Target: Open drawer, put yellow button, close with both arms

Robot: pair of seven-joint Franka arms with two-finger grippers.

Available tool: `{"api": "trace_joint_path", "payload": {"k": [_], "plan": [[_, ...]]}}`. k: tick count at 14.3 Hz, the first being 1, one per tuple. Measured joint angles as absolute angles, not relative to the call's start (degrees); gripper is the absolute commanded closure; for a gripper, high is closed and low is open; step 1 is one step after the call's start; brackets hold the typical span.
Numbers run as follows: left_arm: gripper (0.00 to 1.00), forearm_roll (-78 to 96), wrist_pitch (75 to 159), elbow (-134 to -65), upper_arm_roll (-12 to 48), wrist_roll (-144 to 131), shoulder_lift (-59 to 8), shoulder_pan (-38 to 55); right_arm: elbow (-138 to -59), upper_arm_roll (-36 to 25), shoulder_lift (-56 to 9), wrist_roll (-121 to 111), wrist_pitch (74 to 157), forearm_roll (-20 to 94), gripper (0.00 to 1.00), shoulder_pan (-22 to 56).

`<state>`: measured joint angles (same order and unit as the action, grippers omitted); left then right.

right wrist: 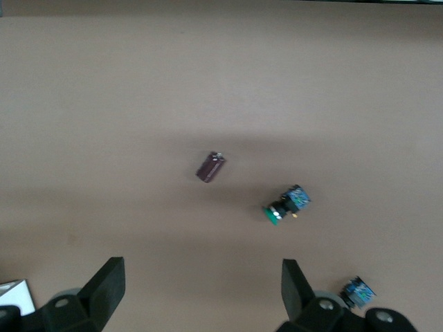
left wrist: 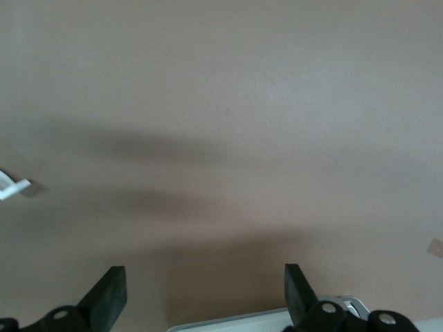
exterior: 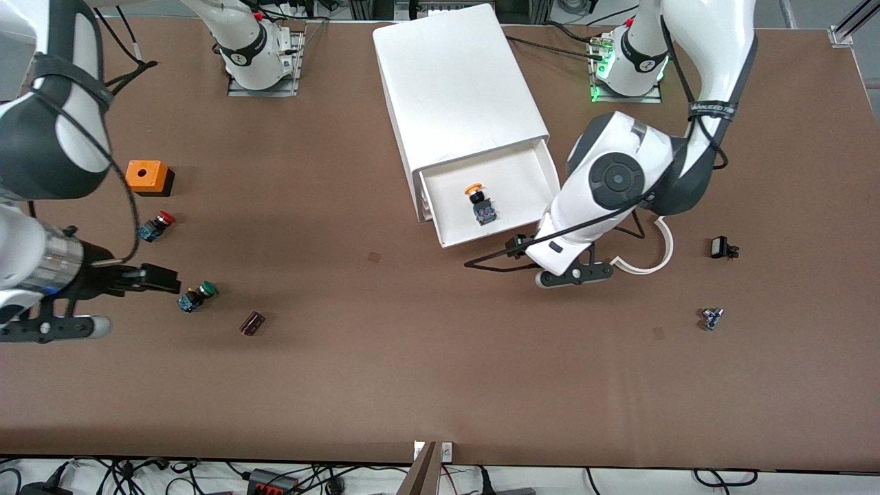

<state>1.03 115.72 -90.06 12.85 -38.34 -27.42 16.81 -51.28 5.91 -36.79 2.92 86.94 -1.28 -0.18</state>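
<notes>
Closest to the front camera lies a small dark red part (exterior: 252, 323) on the brown desk (exterior: 412, 385). Going along from the right arm's end, the right claw (exterior: 148, 278) hangs high over the desk with nothing in it. The right wrist view shows its two fingers (right wrist: 107, 287) spread wide apart. This arm is moving. Beside the claw lies the green button (exterior: 197, 295). The red button (exterior: 157, 225) and an orange box (exterior: 147, 177) lie farther from the front camera.

Next comes the big white cabinet (exterior: 454, 89) in the middle. Its top drawer (exterior: 529, 172) is pulled out. The yellow button (exterior: 479, 203) lies on its side in the drawer, so that step looks done.

After that comes the left claw (exterior: 574, 273), well above the desk just in front of the open drawer. The left wrist view shows its fingers (left wrist: 111, 297) spread wide and holding nothing. A curved white piece (exterior: 665, 229) lies just beside it. Two small dark parts (exterior: 722, 247) (exterior: 711, 317) lie toward the left arm's end.

I think the step now is closing the drawer. Both claws likely need to come to the drawer's front edge and push it evenly into the cabinet. The right arm is well apart from it and has a long way to go.
</notes>
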Motion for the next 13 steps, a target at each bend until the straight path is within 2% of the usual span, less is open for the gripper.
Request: {"api": "trace_joint_path", "payload": {"k": [7, 13], "plan": [[0.00, 1.0, 117.8, -93.0, 16.1, -43.5, -27.0, 17.3, -52.1, 5.3, -31.3, 2.0, 83.2, -4.3, 0.00, -3.2], [0.00, 1.0, 117.7, -98.8, 21.5, -49.0, -24.0, 17.0, -66.1, 1.6, -19.2, -1.5, 83.7, -4.3, 0.00, -3.5]]}}
